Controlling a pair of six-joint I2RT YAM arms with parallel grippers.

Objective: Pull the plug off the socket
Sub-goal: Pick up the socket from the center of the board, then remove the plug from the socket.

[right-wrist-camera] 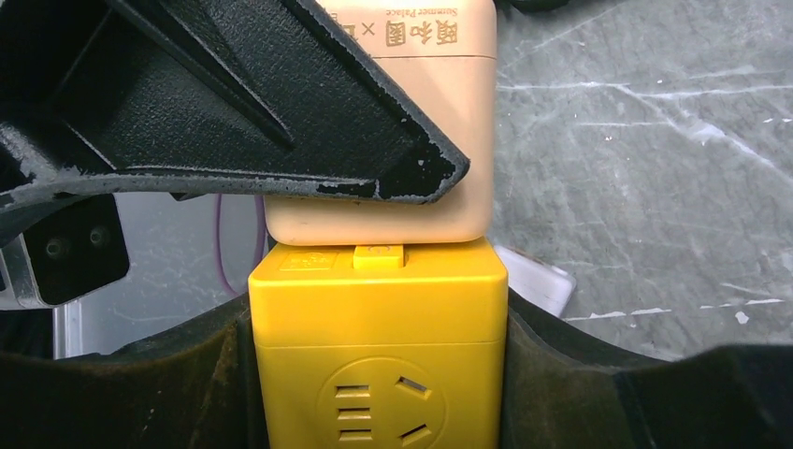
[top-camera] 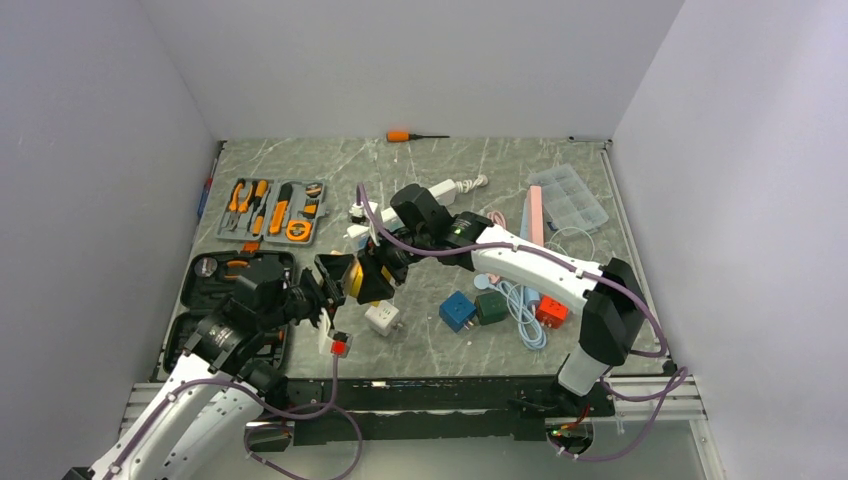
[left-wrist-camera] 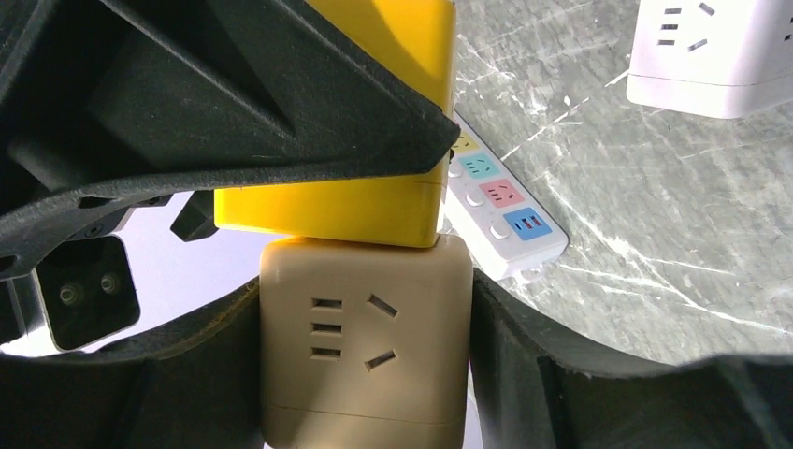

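Note:
A yellow cube socket (right-wrist-camera: 379, 365) and a beige cube plug adapter (left-wrist-camera: 365, 346) are joined face to face, held above the table. My left gripper (left-wrist-camera: 365, 360) is shut on the beige cube, its fingers (left-wrist-camera: 542, 374) pressing both sides. On the yellow cube (left-wrist-camera: 374, 201), my right gripper (right-wrist-camera: 379, 374) is shut the same way. No gap shows at the seam between the beige cube (right-wrist-camera: 411, 220) and the yellow one. From the top view the pair sits at mid-table, with the yellow cube (top-camera: 354, 281) and a small edge of the beige one showing between the two grippers.
On the table below lie a white cube socket (top-camera: 383, 318), blue (top-camera: 457, 310), green (top-camera: 490, 307) and red (top-camera: 551, 311) cubes, and a white power strip (left-wrist-camera: 496, 201). Tool cases (top-camera: 272, 210) sit at left, a clear box (top-camera: 568, 197) at right, a screwdriver (top-camera: 410, 135) at the back.

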